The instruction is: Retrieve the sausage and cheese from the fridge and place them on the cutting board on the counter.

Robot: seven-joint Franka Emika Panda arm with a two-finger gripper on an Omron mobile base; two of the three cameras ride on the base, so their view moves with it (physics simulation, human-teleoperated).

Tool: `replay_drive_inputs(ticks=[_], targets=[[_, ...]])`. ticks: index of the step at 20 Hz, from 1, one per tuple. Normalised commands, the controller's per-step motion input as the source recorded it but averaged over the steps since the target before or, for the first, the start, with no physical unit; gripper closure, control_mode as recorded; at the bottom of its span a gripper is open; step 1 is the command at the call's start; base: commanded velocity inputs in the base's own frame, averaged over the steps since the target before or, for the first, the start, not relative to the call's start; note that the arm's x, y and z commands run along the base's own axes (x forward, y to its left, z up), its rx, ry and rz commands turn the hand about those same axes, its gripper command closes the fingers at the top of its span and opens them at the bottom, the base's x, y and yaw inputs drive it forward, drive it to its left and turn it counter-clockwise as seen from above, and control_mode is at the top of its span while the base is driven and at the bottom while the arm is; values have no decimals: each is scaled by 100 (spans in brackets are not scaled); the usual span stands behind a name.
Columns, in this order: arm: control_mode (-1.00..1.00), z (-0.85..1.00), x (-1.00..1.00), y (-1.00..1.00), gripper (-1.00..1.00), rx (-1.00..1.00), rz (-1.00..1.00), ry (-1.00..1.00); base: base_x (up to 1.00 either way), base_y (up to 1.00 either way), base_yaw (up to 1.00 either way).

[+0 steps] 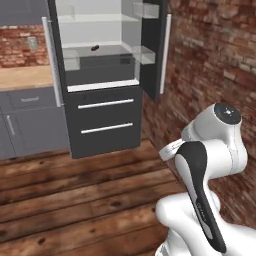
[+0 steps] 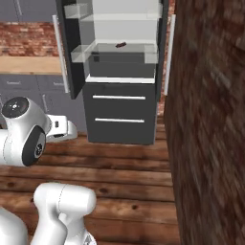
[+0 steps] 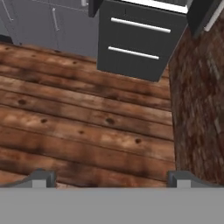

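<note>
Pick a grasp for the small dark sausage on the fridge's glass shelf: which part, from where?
Grip the small dark reddish-brown sausage across its middle, on its long sides. It lies flat on the glass shelf with another shelf above, so come in level through the open front of the dark grey fridge.

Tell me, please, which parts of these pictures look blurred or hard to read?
Right base view: the near brick wall is smeared. Left base view: the sausage is a tiny dark speck on the fridge shelf. Hand view: floor planks look soft.

glass shelf [image 1: 107,50] | fridge [image 1: 102,75] | bears sausage [image 1: 93,48]
</note>
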Motion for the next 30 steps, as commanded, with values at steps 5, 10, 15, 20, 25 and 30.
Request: replay_drive_inputs(ticks=[5, 10, 15, 20, 25, 30], targets=[[100, 0, 0, 0, -100, 0, 0, 0, 100, -12, 8], [100, 0, 0, 0, -100, 0, 0, 0, 100, -31, 3], [100, 0, 0, 0, -100, 0, 0, 0, 100, -24, 0], [100, 0, 0, 0, -100, 0, 0, 0, 100, -5, 1], [100, 0, 0, 0, -100, 0, 0, 0, 100, 0, 0], [100, 0, 0, 0, -100, 0, 0, 0, 100, 0, 0]])
